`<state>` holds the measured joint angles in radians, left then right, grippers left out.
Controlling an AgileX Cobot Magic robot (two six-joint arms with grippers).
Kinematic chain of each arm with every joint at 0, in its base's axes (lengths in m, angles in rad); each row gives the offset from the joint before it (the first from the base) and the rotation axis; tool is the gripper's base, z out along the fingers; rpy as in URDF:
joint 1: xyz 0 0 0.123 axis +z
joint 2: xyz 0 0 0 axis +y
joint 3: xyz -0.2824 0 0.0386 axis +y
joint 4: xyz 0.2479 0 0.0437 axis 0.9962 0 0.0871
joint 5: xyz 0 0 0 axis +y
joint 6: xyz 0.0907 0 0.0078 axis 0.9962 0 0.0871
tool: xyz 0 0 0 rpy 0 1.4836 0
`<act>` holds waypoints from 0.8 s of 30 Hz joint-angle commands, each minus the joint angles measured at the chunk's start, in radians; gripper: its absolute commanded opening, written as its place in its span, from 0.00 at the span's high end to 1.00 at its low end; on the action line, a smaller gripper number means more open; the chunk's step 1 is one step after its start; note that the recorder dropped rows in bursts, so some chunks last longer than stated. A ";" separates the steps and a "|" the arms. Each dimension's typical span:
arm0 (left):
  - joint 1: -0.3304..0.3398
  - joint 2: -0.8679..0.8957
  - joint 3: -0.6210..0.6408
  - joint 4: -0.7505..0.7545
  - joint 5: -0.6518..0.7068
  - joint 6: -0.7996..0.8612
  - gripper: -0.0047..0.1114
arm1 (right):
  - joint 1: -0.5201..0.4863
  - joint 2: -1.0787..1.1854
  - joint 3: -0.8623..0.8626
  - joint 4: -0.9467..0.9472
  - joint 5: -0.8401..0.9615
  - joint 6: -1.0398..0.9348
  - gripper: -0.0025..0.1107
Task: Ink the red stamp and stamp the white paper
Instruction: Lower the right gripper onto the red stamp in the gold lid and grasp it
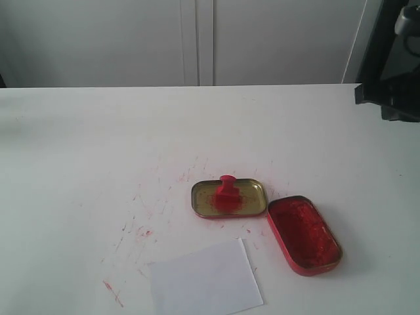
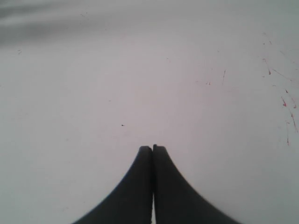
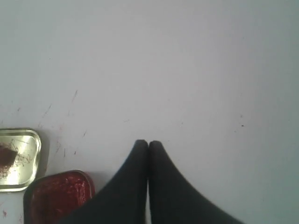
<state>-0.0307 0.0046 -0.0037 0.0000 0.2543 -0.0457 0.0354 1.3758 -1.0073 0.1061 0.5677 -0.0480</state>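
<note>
The red stamp [image 1: 227,192] stands upright inside the gold tin lid [image 1: 252,193] near the table's middle. Just right of the lid lies the red oval ink tin [image 1: 303,233], also seen in the right wrist view as the ink tin [image 3: 58,196] beside the gold lid [image 3: 21,158]. The white paper [image 1: 205,282] lies at the front edge, left of the ink tin. My left gripper [image 2: 152,147] is shut on nothing over bare table. My right gripper [image 3: 148,143] is shut and empty, up behind and to the right of the ink tin. Only the right gripper's fingers show in the exterior view.
The white tabletop [image 1: 98,151] carries red scratch marks [image 1: 141,223] left of the lid. A dark part of the right arm [image 1: 390,59] hangs at the upper right. A pale cabinet wall [image 1: 197,39] stands behind the table.
</note>
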 commanded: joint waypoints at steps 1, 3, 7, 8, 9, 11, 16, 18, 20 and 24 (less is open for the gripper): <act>0.003 -0.005 0.004 -0.010 -0.001 -0.002 0.96 | 0.008 0.082 -0.053 0.009 0.038 -0.045 0.98; 0.003 -0.005 0.004 -0.010 -0.001 -0.002 0.96 | 0.021 0.112 -0.072 0.011 0.045 -0.061 0.98; 0.003 -0.005 0.004 -0.010 -0.001 -0.002 0.96 | 0.065 0.174 -0.116 0.012 0.062 -0.089 0.98; 0.003 -0.005 0.004 -0.010 -0.001 -0.002 0.96 | 0.075 0.190 -0.127 0.012 0.069 -0.089 0.98; 0.003 -0.005 0.004 -0.010 -0.001 -0.002 0.96 | 0.089 0.207 -0.143 0.012 0.077 -0.097 0.98; 0.003 -0.005 0.004 -0.010 -0.001 -0.002 0.96 | 0.109 0.234 -0.164 0.014 0.087 -0.113 0.98; 0.003 -0.005 0.004 -0.010 -0.001 -0.002 0.96 | 0.157 0.304 -0.242 0.014 0.137 -0.155 0.98; 0.003 -0.005 0.004 -0.010 -0.001 0.000 0.96 | 0.181 0.337 -0.283 0.014 0.158 -0.174 0.98; 0.003 -0.005 0.004 -0.010 -0.001 0.000 0.96 | 0.198 0.375 -0.323 0.014 0.185 -0.192 0.98; 0.003 -0.005 0.004 -0.010 -0.001 0.000 0.96 | 0.244 0.446 -0.406 0.030 0.247 -0.250 0.98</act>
<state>-0.0307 0.0046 -0.0037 0.0000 0.2543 -0.0457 0.2603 1.7932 -1.3787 0.1214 0.7816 -0.2596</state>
